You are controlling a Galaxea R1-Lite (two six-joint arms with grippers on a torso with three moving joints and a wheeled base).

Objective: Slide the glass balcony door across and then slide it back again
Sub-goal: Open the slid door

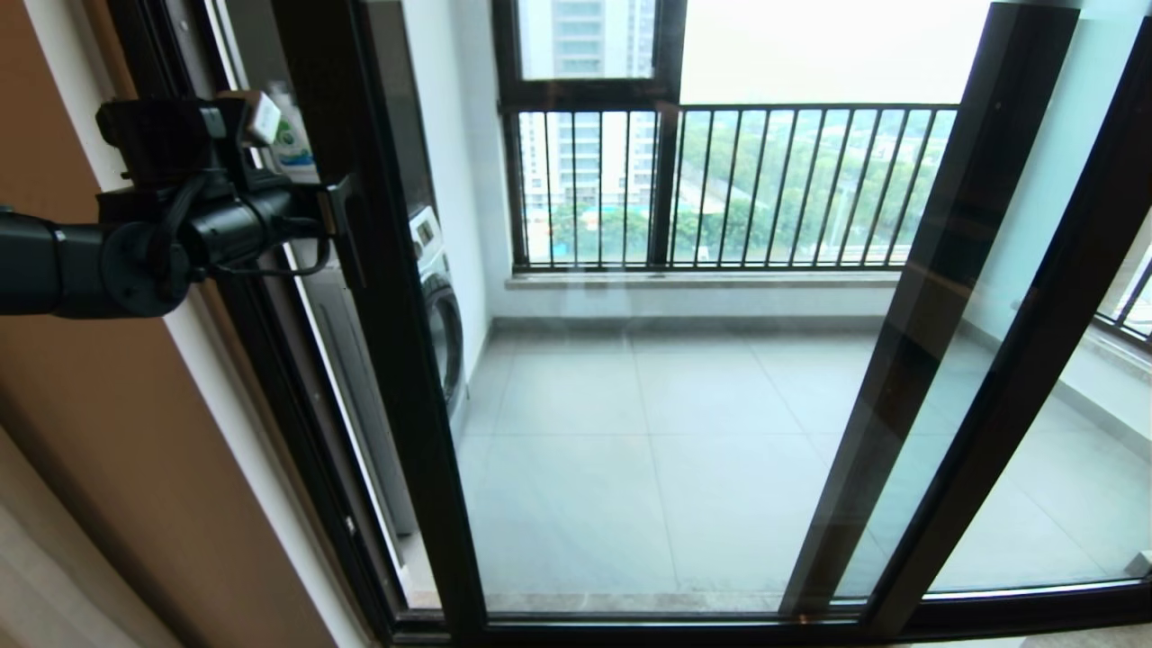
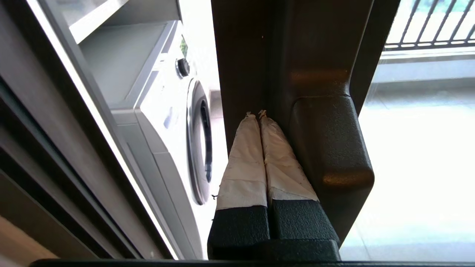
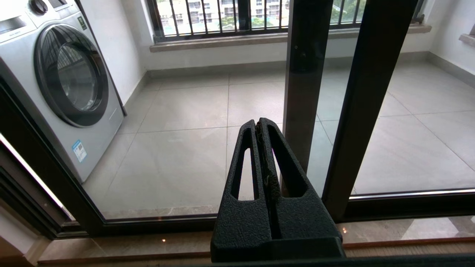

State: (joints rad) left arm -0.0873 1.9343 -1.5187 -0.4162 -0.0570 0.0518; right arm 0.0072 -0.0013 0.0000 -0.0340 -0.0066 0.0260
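Left gripper (image 2: 259, 115) is seen clenched, taped fingertips (image 2: 243, 159) pressed together against the glass balcony door (image 1: 387, 342) upright, touching its latch handle (image 2: 330, 148). Right gripper (image 3: 259, 124) is held closed, empty, apart from the door.

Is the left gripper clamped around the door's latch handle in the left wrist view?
No: the left gripper is shut on nothing, its taped fingers pressed together beside the latch handle.
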